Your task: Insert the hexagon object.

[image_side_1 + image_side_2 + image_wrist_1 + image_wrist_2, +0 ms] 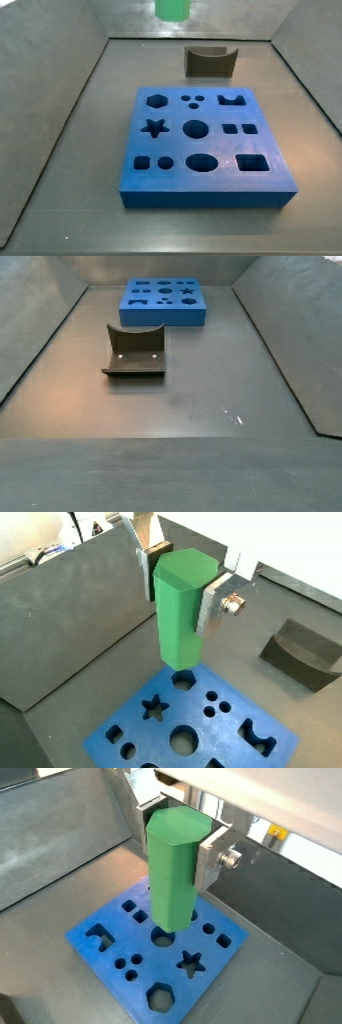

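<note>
Bright green hexagon object, long smooth peg, upright between the tool fingers, above blue block

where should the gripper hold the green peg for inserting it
By its top end, from above, as the gripper does now: the fingers clamp opposite flat faces of the green peg, which hangs upright with its lower end free above the blue block.
</note>
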{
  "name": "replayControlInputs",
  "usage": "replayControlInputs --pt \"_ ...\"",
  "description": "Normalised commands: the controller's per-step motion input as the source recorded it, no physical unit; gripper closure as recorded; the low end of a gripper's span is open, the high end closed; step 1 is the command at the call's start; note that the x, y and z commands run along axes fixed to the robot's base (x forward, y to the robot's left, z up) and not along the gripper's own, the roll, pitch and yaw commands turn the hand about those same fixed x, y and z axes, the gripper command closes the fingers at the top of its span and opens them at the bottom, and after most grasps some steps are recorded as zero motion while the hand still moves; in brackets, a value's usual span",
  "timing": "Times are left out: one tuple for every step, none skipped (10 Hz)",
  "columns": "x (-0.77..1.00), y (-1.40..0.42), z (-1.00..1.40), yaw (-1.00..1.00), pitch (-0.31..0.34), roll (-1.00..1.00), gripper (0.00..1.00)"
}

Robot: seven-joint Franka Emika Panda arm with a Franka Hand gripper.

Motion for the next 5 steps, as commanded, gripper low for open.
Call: replayControlInputs --pt "-0.19 0.03 -0.79 -0.87 0.080 -0.09 1.00" --pt "-0.17 0.11 -0.81 -0.88 0.099 -0.09 1.00" --pt "-0.18 0.18 -0.81 -0.86 0.117 -0.10 1.00" --pt "-0.21 0.24 -0.83 -0.80 0.124 -0.09 1.00" --pt "-0.27 0.31 -0.86 -0.71 0.136 -0.08 1.00"
